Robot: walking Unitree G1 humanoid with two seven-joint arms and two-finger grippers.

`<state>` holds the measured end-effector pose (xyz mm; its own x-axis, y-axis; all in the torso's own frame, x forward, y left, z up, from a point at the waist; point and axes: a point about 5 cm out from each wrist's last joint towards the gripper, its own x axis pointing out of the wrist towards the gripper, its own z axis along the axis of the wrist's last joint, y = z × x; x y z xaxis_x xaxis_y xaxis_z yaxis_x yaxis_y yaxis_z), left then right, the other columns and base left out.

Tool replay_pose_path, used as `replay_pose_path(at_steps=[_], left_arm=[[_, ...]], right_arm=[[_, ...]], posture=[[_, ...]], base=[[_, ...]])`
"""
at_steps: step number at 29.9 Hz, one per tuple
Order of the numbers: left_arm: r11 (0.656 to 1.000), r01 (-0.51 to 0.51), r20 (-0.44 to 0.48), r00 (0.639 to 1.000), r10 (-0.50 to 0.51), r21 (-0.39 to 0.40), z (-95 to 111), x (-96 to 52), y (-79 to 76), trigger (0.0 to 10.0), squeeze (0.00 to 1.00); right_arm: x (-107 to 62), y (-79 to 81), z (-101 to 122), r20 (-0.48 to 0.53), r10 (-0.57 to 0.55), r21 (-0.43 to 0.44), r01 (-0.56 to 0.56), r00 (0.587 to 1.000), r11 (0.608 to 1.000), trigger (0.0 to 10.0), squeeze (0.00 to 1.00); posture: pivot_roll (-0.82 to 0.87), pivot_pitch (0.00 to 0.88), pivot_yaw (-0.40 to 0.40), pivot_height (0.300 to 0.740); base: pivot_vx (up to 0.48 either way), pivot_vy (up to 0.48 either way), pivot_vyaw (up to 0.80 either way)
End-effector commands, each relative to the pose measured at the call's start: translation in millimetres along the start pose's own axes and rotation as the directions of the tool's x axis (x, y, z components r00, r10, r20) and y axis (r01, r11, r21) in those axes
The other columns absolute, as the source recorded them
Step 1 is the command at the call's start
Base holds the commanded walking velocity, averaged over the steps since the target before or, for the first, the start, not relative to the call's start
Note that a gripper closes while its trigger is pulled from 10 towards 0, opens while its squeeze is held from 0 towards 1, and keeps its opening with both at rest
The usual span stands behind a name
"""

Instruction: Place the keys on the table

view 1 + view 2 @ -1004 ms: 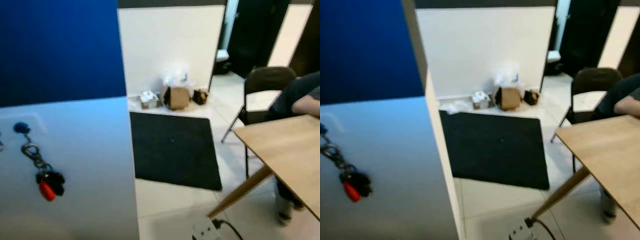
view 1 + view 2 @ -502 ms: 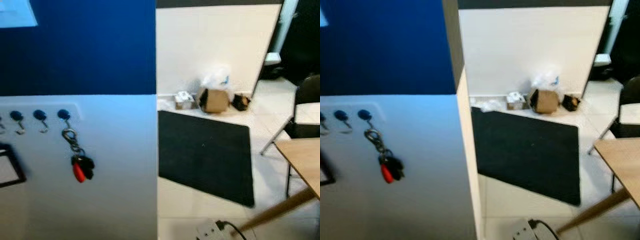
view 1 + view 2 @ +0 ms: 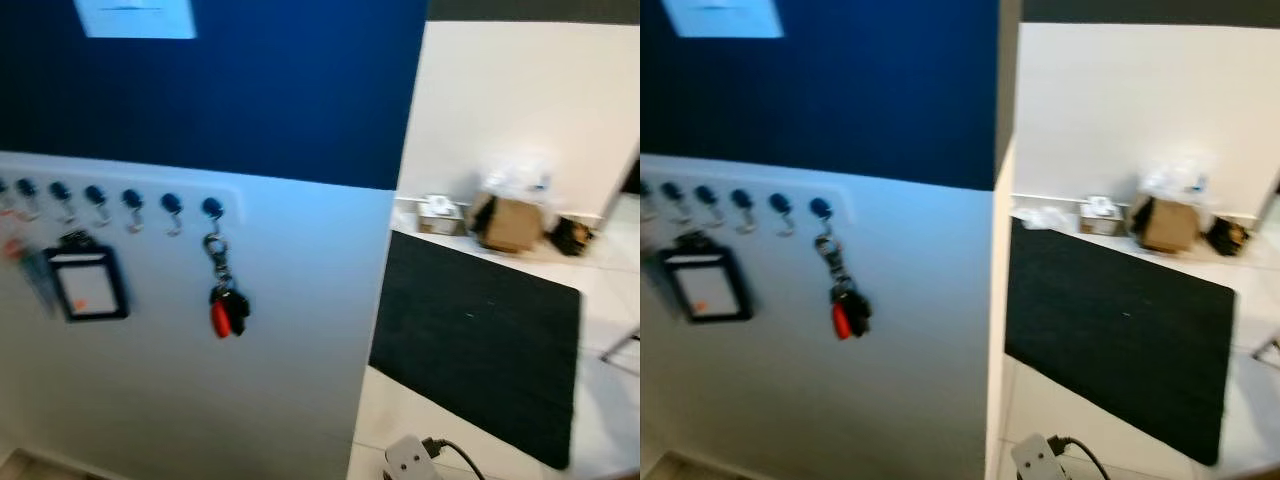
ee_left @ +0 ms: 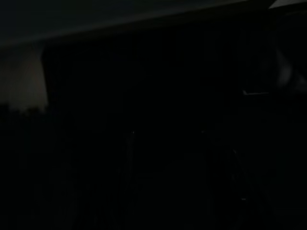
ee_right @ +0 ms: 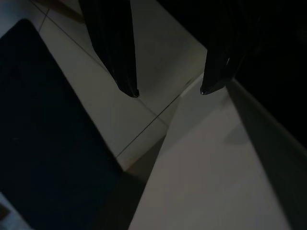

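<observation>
A bunch of keys point(image 3: 226, 310) with a red fob and a black fob hangs by a metal clip from the rightmost dark hook point(image 3: 212, 208) on a pale wall panel under a dark blue band. The same keys point(image 3: 847, 312) appear in the right eye view. My right gripper point(image 5: 169, 91) hangs open over the pale floor tiles beside the black mat point(image 5: 43, 143), holding nothing. The left wrist view is almost black and nothing can be made out in it.
A row of several hooks point(image 3: 95, 195) runs left of the keys, one carrying a framed badge point(image 3: 88, 288). A black floor mat point(image 3: 480, 350) lies to the right. Boxes and a bag point(image 3: 510, 215) sit against the white wall. A white power strip point(image 3: 412, 460) is carried on my own body.
The camera has swung left: the wall panel and keys have slid rightward in view, more hooks and the badge have appeared, and the wooden table and chair have left the frame.
</observation>
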<state>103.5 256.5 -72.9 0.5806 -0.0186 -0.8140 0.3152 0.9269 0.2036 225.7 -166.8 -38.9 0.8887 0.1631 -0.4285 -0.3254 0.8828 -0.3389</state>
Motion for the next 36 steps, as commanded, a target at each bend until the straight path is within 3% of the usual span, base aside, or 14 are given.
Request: replay_pose_path(at_steps=[1, 16, 20, 23, 27, 29, 32, 33, 36], left_arm=[[1.000, 0.001, -0.019, 1.000, -0.001, 0.002, -5.1, -1.3, 0.0, 10.0, 0.00], [1.000, -0.019, -0.002, 1.000, 0.019, -0.013, -3.4, -1.9, 1.6, 10.0, 0.00], [0.998, -0.050, 0.014, 0.999, 0.051, -0.029, 1.2, -0.7, 7.6, 10.0, 0.00], [0.991, -0.109, 0.097, 0.989, 0.116, -0.074, 24.8, 3.3, 26.0, 10.0, 0.00], [0.986, -0.138, 0.134, 0.980, 0.149, -0.090, 35.0, 3.8, 33.6, 10.0, 0.00], [0.981, -0.167, 0.166, 0.969, 0.182, -0.102, 43.6, 3.2, 40.4, 10.0, 0.00], [0.948, -0.261, 0.305, 0.901, 0.308, -0.184, 80.0, -7.6, 66.9, 10.0, 0.00], [0.948, -0.261, 0.305, 0.901, 0.308, -0.184, 80.0, -7.6, 66.9, 10.0, 0.00], [0.924, -0.297, 0.408, 0.833, 0.375, -0.243, 108.2, -22.7, 84.0, 10.0, 0.00]], right_arm=[[-2.5, 3.8, -4.4, -0.018, 0.009, 0.004, -0.009, 1.000, 1.000, 10.0, 0.00], [-2.9, 3.9, -5.2, -0.021, 0.008, 0.001, -0.008, 1.000, 1.000, 10.0, 0.00], [-3.2, 3.4, -5.9, -0.027, -0.004, 0.008, 0.004, 1.000, 1.000, 10.0, 0.00], [-4.8, 3.1, -8.4, -0.035, -0.007, 0.022, 0.008, 0.999, 1.000, 10.0, 0.00], [-5.7, 3.2, -9.8, -0.040, -0.008, 0.025, 0.009, 0.999, 1.000, 10.0, 0.00], [-6.4, 3.7, -10.9, -0.044, -0.010, 0.029, 0.011, 0.999, 1.000, 10.0, 0.00], [-11.6, 2.5, -19.8, -0.090, -0.058, 0.104, 0.067, 0.994, 0.992, 10.0, 0.00], [-11.6, 2.5, -19.8, -0.090, -0.058, 0.104, 0.067, 0.994, 0.992, 10.0, 0.00], [-22.9, -3.9, -35.9, -0.164, -0.145, 0.185, 0.175, 0.976, 0.967, 10.0, 0.00]], posture=[[0.17, 0.119, 0.021, 0.740], [0.17, 0.124, 0.017, 0.740], [0.17, 0.123, 0.017, 0.740], [0.17, 0.125, 0.012, 0.740], [0.17, 0.125, 0.012, 0.740], [0.17, 0.125, 0.013, 0.740], [0.17, 0.126, 0.008, 0.740], [0.17, 0.126, 0.008, 0.740], [0.18, 0.130, -0.001, 0.740]], base=[[0.000, 0.000, 0.80], [0.000, 0.000, 0.77], [0.000, 0.000, 0.10], [0.000, 0.000, 0.00], [0.000, 0.000, 0.00], [0.000, 0.000, 0.00], [0.000, 0.000, 0.00], [0.000, 0.000, 0.00], [0.000, 0.000, 0.00]])
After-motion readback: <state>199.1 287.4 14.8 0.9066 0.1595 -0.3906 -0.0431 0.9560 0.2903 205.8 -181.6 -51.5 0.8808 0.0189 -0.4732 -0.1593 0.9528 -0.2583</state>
